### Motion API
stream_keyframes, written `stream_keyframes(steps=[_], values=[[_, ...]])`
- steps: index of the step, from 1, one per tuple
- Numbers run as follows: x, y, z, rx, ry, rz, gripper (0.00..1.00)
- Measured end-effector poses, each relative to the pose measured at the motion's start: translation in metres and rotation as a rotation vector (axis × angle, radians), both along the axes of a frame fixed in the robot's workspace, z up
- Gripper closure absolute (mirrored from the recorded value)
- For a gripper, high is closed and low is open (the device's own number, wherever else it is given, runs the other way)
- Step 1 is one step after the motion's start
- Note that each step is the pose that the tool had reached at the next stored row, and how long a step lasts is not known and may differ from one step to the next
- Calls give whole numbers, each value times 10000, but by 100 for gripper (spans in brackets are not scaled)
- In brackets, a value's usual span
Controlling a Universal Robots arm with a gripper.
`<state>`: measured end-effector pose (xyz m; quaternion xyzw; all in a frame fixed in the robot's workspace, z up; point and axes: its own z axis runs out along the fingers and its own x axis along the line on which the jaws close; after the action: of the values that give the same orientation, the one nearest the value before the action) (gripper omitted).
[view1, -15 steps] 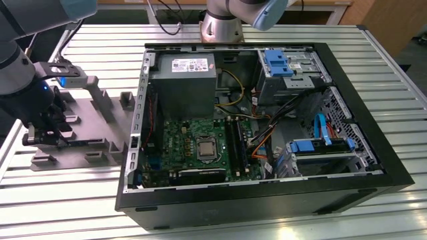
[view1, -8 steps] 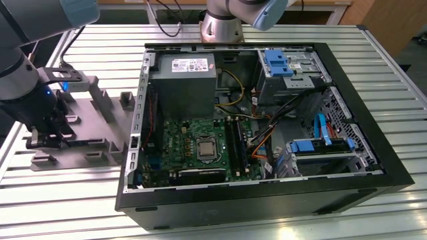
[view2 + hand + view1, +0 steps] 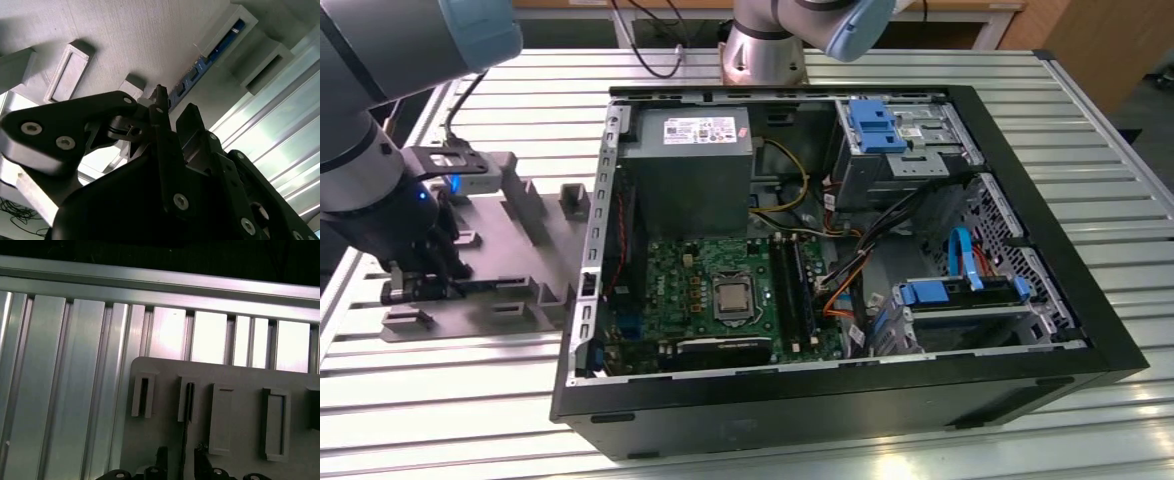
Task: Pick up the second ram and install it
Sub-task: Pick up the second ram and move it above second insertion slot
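- Reaching down with the robot arm (image 3: 374, 190) at the bench (image 3: 480, 400) edge on the exterior view's left, and hanging the gripper (image 3: 420, 285) low over the near part of the grey plastic holder (image 3: 520, 215) lying on the slats there.
- Straddling the second ram (image 3: 202, 64) in the second wrist view with the black fingers (image 3: 191, 117), one on each side of the stick, set narrow but not closed.
- Showing slivers of grey holder on both sides of the stick's thin edge in the first wrist view, so not clamping it. Whether either pad is brushing it cannot be told.
- Standing on its long edge in the holder, dark blue-green with a row of chips, its far end sitting in one of the slotted upright posts (image 3: 142, 396).
- Lying just beside the holder, toward the exterior view's right, and taking up the bench's middle and right: an open black computer case (image 3: 854, 400).
- Sitting in the case's far-left corner: a grey power supply (image 3: 683, 170).
- Lying flat below it, toward the case's near edge: the green motherboard (image 3: 674, 270), carrying the processor socket (image 3: 731, 298) and, just right of that, the long black memory slots (image 3: 787, 285).
- Standing at the case's far-right and near-right corners: blue drive caddies (image 3: 881, 125).
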<state>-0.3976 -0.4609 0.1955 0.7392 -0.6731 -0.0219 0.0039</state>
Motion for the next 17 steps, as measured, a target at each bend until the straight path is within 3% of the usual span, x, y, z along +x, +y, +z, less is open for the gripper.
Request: stream_keyframes(steps=[2, 3, 15, 16, 17], values=[[0, 0, 0, 0, 1, 1, 67], [0, 0, 0, -1, 1, 0, 74], [-33, 0, -41, 0, 2, -58, 75], [-33, 0, -42, 0, 2, -58, 82], [-33, 0, -44, 1, 0, -58, 82]])
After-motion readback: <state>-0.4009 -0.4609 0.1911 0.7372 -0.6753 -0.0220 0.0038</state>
